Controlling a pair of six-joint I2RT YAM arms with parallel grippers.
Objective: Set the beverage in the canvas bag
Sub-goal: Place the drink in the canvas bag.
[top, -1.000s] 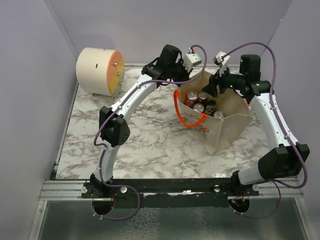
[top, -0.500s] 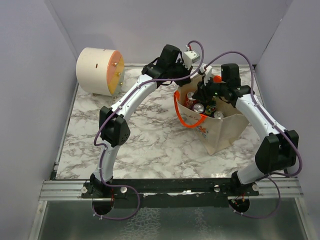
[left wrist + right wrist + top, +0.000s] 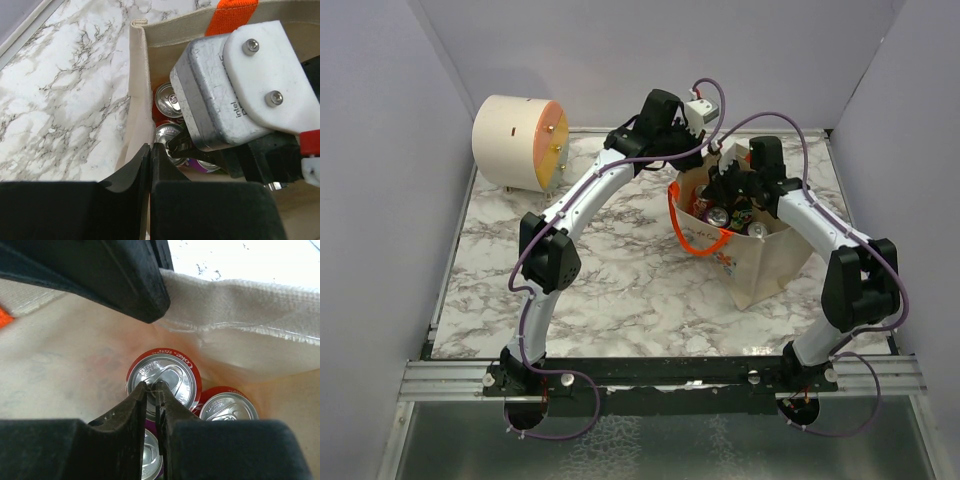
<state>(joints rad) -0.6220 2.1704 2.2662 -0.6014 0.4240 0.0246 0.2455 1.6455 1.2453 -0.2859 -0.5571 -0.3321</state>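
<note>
I am bending my right gripper (image 3: pixel 152 386) into the beige canvas tote bag (image 3: pixel 770 270) at its eleven-o'clock corner, jaws nearly together, touching a red can (image 3: pixel 182 385).

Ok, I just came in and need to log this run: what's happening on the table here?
Both arms are at the canvas bag, which already holds several drink cans. The left gripper is shut on the bag's rim, holding it. The right gripper reaches inside, jaws all but shut and empty, its tips at the lid of a red cola can standing beside a second red can.
</note>
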